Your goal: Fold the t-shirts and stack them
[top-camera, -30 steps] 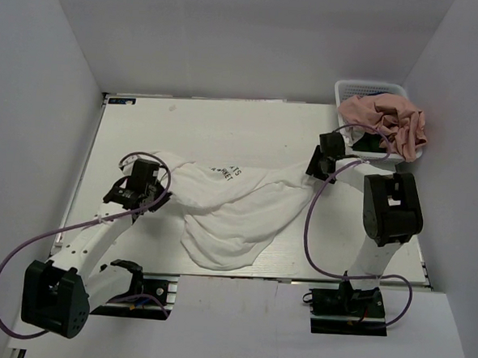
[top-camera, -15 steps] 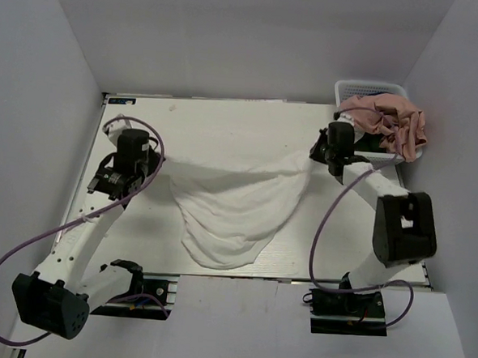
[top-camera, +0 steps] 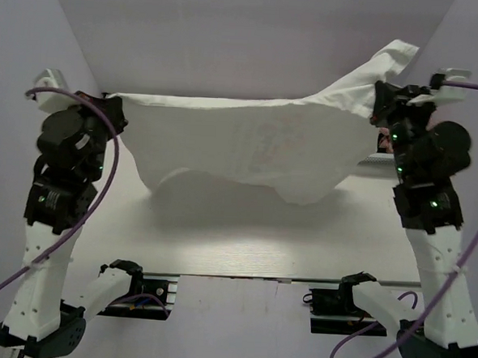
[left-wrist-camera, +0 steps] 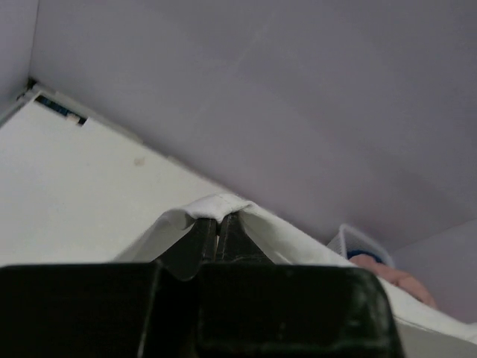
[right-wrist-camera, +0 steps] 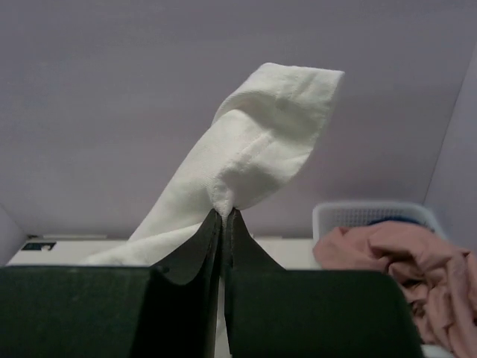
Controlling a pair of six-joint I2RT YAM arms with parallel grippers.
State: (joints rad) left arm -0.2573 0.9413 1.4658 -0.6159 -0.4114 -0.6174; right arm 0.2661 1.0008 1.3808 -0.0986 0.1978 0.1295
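Pink t-shirt [right-wrist-camera: 395, 257] in white basket [right-wrist-camera: 350, 214], perhaps blue t-shirt [right-wrist-camera: 391, 221] beneath

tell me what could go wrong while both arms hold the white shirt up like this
The left gripper and right gripper each pinch only a small edge of the white t-shirt, so it may slip free. The right pinch sits on a bunched fold, and the cloth hangs unevenly, so it may land creased.
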